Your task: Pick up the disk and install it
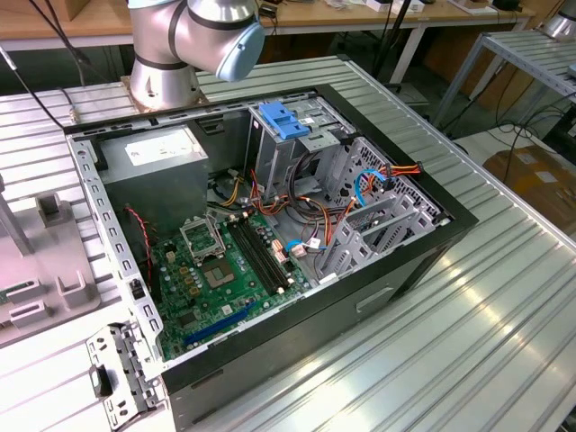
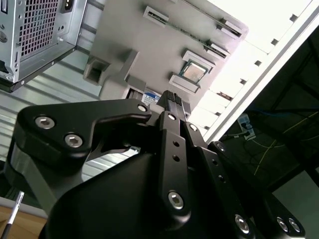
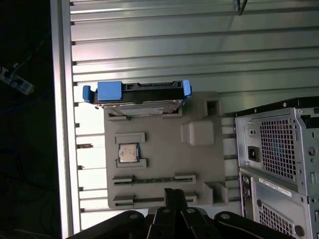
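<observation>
The disk, silver with blue side rails, stands on its edge in a slot at one end of a grey fixture plate in the first wrist view. In the second wrist view a bit of the disk's white-and-blue label shows behind the gripper's links. My gripper hovers above the opposite end of the plate, well apart from the disk. Its black fingertips are pressed together with nothing between them. In the exterior view the arm's base stands behind the open computer case.
A small square processor chip lies in a pocket of the plate. The case's back panel stands beside the plate. Inside the case are an upright grey cage with a blue latch, a grey power supply box and the green motherboard.
</observation>
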